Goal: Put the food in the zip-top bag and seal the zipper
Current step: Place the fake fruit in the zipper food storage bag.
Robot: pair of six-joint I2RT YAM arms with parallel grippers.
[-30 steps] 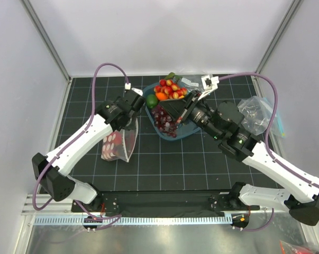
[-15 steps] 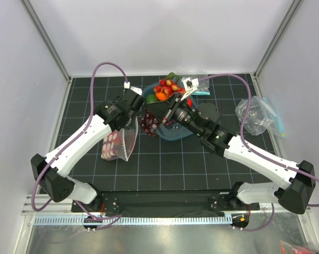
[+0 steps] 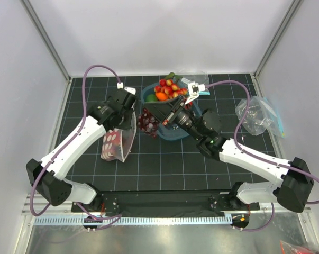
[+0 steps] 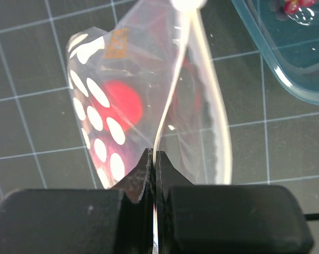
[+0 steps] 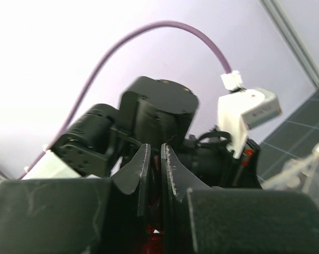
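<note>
1. Your left gripper (image 4: 153, 159) is clamped tight on one lip of the polka-dot zip-top bag (image 4: 96, 114), pinching right on the zipper (image 4: 172, 90). Lifting that lip makes the mouth gape, which is why the pouch stands in a tent on the mat.
2. A red tomato (image 4: 125, 103) sits inside the bag, down among the white dots. So one piece of food is in.
3. Your right gripper (image 5: 155, 153) has its fingers drawn nearly together with something dark red between them. From above, the dark purple grape bunch (image 3: 147, 123) hangs at its tip, so I judge it gripped.
4. The grapes are just off the blue tray's (image 4: 289, 82) left rim, between tray and bag, and near your left wrist.
5. The mouth faces the tray side, giving the right arm a short path.
6. I can't pick the onion out of the tray's pile.
7. The risk, as I see it, is that the two wrists are crowded, so the bunch may snag the raised lip.
</note>
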